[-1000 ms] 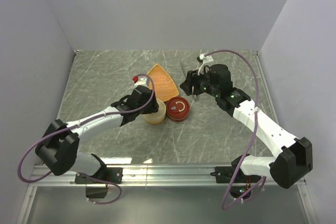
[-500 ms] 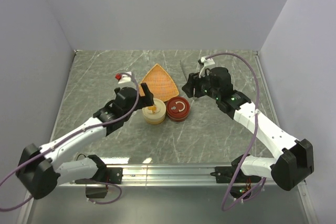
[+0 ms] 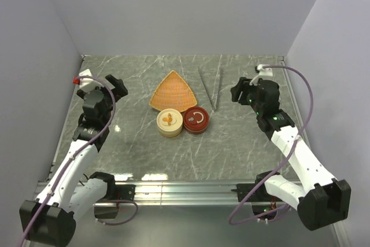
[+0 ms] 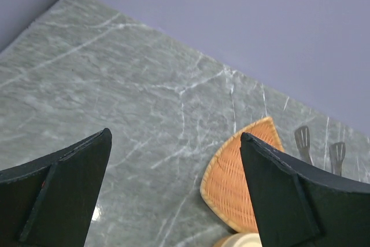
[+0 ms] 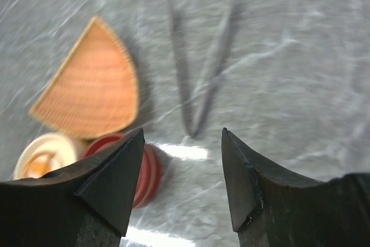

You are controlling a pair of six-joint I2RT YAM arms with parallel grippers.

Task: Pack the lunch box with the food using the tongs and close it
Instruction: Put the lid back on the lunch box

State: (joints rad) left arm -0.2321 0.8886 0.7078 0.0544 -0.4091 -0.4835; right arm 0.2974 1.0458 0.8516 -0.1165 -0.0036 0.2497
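Judging closing step about done. Left tool [image 4: 175, 137] wide, empty, above worktop [image 3: 139, 154] far left. Basket [image 3: 171, 92] empty. Cream box [image 3: 170, 123] and red box [image 3: 196, 121] lidded, side by side; no food showing. Tongs [image 3: 211, 88] lie flat behind them. Right tool [image 5: 182, 134] half-open, empty. Next: check lids seated.

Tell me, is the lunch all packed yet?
Looks nearly finished. Done: the cream box and red box both have lids on, and the woven tray holds no food. In hand: nothing; the left hand and right hand are open, and the tongs lie on the table. Left: nothing I can see.
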